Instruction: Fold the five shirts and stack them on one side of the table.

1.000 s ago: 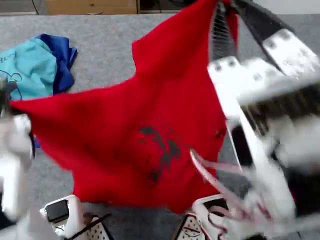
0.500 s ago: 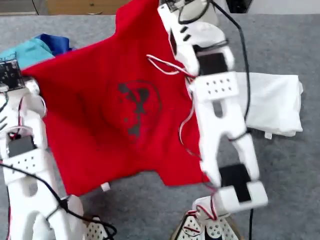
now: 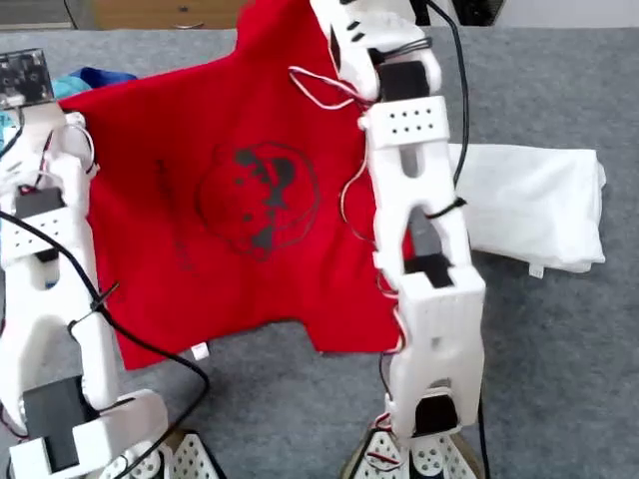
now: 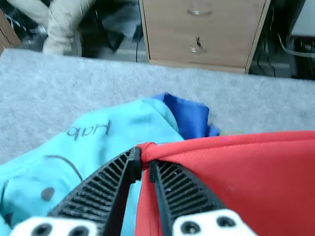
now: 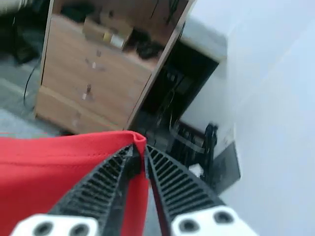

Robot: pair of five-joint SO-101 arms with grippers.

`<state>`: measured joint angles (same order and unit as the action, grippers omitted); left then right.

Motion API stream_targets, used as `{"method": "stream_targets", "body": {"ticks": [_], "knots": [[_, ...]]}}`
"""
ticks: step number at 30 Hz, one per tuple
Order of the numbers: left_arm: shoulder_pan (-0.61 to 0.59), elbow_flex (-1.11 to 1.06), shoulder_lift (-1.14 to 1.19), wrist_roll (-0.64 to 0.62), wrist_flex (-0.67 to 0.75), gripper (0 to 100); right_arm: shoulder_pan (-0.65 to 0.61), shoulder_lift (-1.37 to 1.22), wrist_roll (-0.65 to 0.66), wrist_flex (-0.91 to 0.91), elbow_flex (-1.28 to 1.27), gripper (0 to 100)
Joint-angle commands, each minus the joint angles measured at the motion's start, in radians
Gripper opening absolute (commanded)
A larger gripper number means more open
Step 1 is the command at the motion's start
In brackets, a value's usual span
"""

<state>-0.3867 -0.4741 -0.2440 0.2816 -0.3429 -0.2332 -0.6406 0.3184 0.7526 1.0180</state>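
A red shirt (image 3: 240, 210) with a dark round print hangs stretched between both arms over the grey table. My left gripper (image 4: 142, 158) is shut on one corner of the red shirt (image 4: 236, 182), at the far left in the high view. My right gripper (image 5: 139, 147) is shut on another corner of the red shirt (image 5: 59, 187), at the far middle. A folded white shirt (image 3: 539, 210) lies on the right. A light blue shirt (image 4: 83, 147) and a dark blue shirt (image 4: 187, 115) lie crumpled at the far left, below my left gripper.
The table is covered in grey cloth (image 3: 559, 379). Beyond its far edge stands a wooden drawer cabinet (image 4: 202, 29). Both white arms (image 3: 419, 249) stretch far out over the table, with cables hanging from them.
Both arms have swung toward the table's far side, carrying the red shirt with them. The shirt now hangs flatter and wider, and the folded white shirt has come into sight.
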Motion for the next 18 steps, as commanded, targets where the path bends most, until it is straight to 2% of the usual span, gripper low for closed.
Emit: {"method": "stream_targets", "body": {"ticks": [1,4,6,10,15,18], "knots": [[0.032,0.069,-0.005,-0.002,-0.126,2,0.030,-0.021,-0.005,0.236,0.211,0.2],[0.058,0.089,-0.005,0.000,-0.256,2,0.031,-0.042,0.015,0.463,0.312,0.2],[0.063,0.137,-0.008,0.000,-0.396,2,0.031,-0.048,0.086,0.601,0.361,0.2],[0.057,0.207,-0.041,0.000,-0.634,2,0.038,-0.062,0.155,0.775,0.447,0.2],[0.064,0.150,-0.104,0.000,-0.781,2,0.041,-0.067,0.176,1.040,0.634,0.2],[0.064,0.035,-0.199,0.000,-0.810,2,0.102,-0.048,0.150,1.037,0.645,0.2]]}}
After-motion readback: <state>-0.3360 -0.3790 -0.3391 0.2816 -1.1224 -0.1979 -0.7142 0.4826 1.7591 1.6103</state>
